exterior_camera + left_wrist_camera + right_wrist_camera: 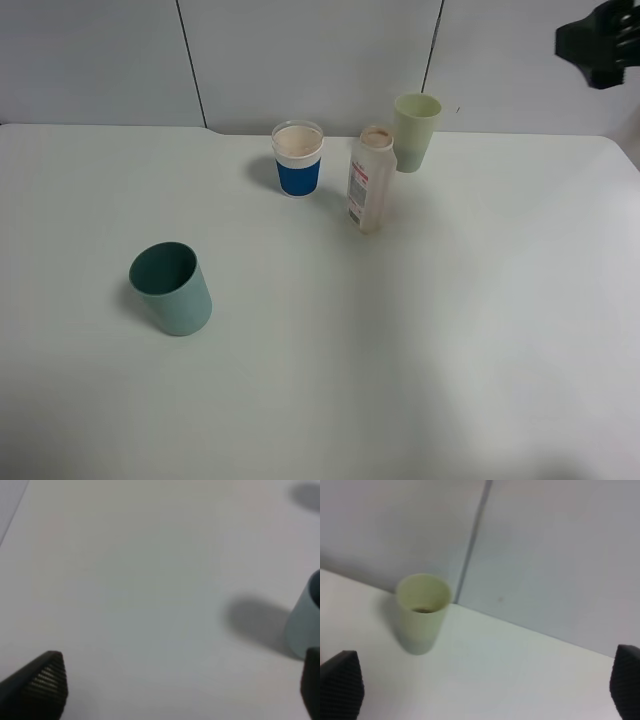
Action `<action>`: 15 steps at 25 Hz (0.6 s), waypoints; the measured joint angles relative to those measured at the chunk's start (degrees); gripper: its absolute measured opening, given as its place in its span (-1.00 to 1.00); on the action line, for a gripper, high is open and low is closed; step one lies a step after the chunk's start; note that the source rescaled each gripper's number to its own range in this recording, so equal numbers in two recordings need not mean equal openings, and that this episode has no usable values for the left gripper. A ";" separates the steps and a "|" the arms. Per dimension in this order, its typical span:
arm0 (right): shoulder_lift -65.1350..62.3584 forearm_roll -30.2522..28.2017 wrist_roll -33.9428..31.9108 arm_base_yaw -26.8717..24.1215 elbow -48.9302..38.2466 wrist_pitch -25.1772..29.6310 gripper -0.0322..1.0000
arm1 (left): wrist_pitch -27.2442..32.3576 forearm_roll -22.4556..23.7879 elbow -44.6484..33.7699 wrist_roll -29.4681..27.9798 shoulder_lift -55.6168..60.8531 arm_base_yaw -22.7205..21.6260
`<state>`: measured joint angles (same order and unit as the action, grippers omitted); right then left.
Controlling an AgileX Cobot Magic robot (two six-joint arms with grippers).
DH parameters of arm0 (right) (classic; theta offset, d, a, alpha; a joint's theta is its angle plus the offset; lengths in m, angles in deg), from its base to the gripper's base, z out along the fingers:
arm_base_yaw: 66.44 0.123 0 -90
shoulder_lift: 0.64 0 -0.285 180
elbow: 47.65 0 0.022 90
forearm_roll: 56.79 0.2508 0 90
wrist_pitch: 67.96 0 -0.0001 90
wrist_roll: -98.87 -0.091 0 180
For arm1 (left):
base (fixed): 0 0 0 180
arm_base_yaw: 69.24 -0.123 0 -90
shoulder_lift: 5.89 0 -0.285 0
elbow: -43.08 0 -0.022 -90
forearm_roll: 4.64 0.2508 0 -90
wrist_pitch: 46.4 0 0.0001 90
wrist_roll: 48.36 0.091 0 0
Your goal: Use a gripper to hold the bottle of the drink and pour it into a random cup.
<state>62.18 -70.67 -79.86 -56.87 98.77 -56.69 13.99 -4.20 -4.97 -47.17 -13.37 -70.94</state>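
Right gripper (482, 685) is hanging with fingers (341, 682) spread wide apart, gripping nothing; in the exterior high view it is showing as a black shape (600, 42) at the top right corner, above the table (450, 350). Ahead of it and a bit toward its left finger, a pale green cup (422, 611) is standing upright by the wall, a dark trace showing inside. Further out from it across the table, the bottle of the drink (371, 180) is standing upright and uncapped, just beside that pale green cup (416, 130), apart from both grippers. A blue-and-white cup (298, 158) is sitting just past the bottle. Left gripper (175, 690) is also splayed wide, empty, its fingertips (47, 677) hovering over bare table, with a teal cup (305, 625) standing near its right finger. That teal cup (171, 288) is standing well apart from the other cups.
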 joint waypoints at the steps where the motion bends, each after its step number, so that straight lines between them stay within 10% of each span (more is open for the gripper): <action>1: -1.47 0.01 0.00 -0.83 0.00 1.27 1.00 | 0.00 0.00 0.00 0.00 0.00 0.00; 15: -22.49 0.49 0.00 -4.67 -1.26 19.92 1.00 | 0.00 0.00 0.00 0.00 0.00 0.00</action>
<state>39.69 -70.19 -79.86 -61.53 97.51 -36.78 13.99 -4.20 -4.97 -47.17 -13.37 -70.94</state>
